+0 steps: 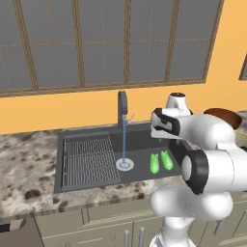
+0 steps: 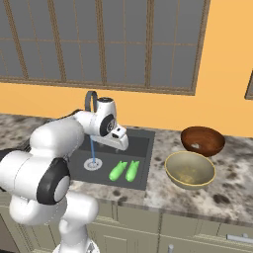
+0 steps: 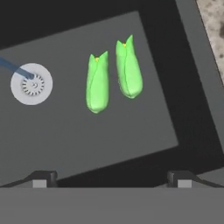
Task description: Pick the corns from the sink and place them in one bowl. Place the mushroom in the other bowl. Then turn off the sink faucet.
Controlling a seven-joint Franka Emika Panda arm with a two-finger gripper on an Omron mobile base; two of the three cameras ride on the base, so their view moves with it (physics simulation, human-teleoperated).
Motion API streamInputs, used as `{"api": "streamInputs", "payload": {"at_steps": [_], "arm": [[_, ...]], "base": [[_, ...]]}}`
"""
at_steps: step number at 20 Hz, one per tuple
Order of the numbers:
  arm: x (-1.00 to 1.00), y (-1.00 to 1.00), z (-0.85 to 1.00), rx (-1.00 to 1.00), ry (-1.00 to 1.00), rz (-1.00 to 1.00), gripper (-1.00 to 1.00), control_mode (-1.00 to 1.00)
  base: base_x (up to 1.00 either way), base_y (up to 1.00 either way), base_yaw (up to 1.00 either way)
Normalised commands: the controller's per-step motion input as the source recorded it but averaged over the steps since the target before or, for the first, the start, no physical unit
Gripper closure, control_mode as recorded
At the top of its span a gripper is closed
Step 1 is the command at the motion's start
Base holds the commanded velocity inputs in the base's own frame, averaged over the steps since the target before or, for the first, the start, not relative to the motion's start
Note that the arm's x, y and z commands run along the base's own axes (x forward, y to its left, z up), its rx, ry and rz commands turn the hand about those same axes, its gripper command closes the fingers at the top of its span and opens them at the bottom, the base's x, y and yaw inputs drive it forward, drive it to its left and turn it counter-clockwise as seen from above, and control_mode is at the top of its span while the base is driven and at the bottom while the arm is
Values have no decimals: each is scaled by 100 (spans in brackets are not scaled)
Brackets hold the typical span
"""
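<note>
Gripper point(image 3: 112, 179) spread wide, grasping nothing, above the sink point(image 1: 144, 140); two corns point(image 3: 97, 83) point(image 3: 128, 70) lying side by side on the basin floor beside the drain point(image 3: 31, 84); faucet point(image 1: 122, 110) running; mushroom possibly the pale speck in the reddish-brown bowl point(image 2: 202, 140), tan bowl point(image 2: 189, 169) just beside it.

Matt dark sink point(image 1: 144, 140), speckled stone counter point(image 1: 24, 164), glossy wooden bowl point(image 2: 202, 140).

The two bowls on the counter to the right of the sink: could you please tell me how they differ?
The reddish-brown bowl is dark and wooden-looking; the tan-olive bowl is paler with a yellowish rim. The reddish-brown bowl sits farther back, near the wall; the tan-olive bowl sits nearer the counter's front edge. Both are round, upright and stand on the speckled counter, close together.
</note>
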Motion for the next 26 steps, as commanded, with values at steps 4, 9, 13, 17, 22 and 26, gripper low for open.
{"api": "streamInputs", "payload": {"at_steps": [4, 9, 13, 17, 22, 26], "arm": [[21, 8, -44, 0, 17, 0, -100, -100], [3, 11, -48, 0, 4, 0, -100, -100], [0, 0, -45, 0, -1, 0, -100, -100], [0, 0, -43, 0, -2, 0, -100, -100], [1, 0, -39, 0, 0, 0, -100, -100], [10, 2, -39, 0, -2, 0, -100, -100]], "base": [[0, 0, 0], [0, 0, 0], [0, 0, 0], [0, 0, 0], [0, 0, 0], [0, 0, 0]]}}
